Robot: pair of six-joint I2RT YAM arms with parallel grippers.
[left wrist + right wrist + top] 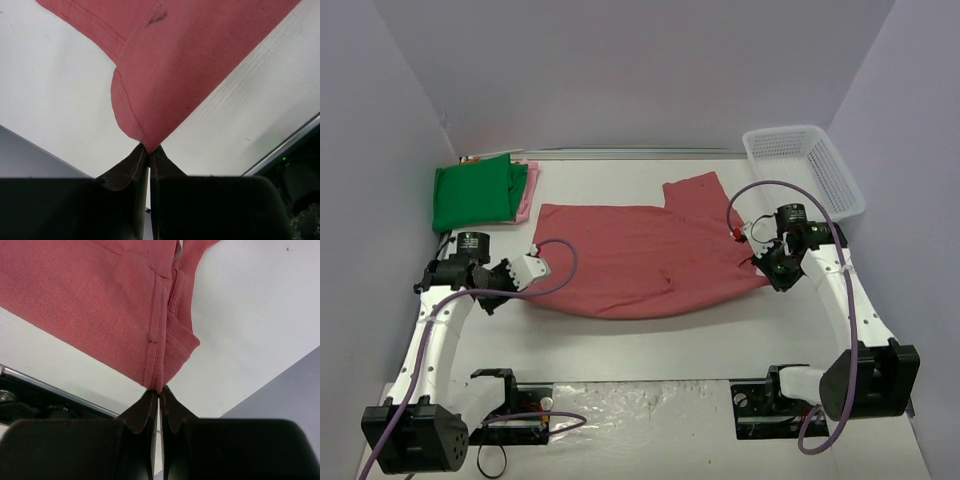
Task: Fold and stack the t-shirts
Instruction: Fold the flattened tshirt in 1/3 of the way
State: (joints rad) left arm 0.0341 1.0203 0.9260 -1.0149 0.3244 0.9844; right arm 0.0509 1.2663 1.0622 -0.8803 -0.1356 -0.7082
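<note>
Overhead view: your red shirt [640, 265] lies spread across the middle of the table [720, 340], with one sleeve pointing toward the basket [820, 165] in the far right corner. Your left tool [149, 149] is clenched on a hemmed corner at the shirt's left edge. Your right tool [160, 390] is clenched on a seamed corner at its right edge (both pinches show plainly in the wrist views). The green shirt [473, 195] sits folded at the far left, lying over the pink shirt [527, 190], whose edge shows beside it.
</note>
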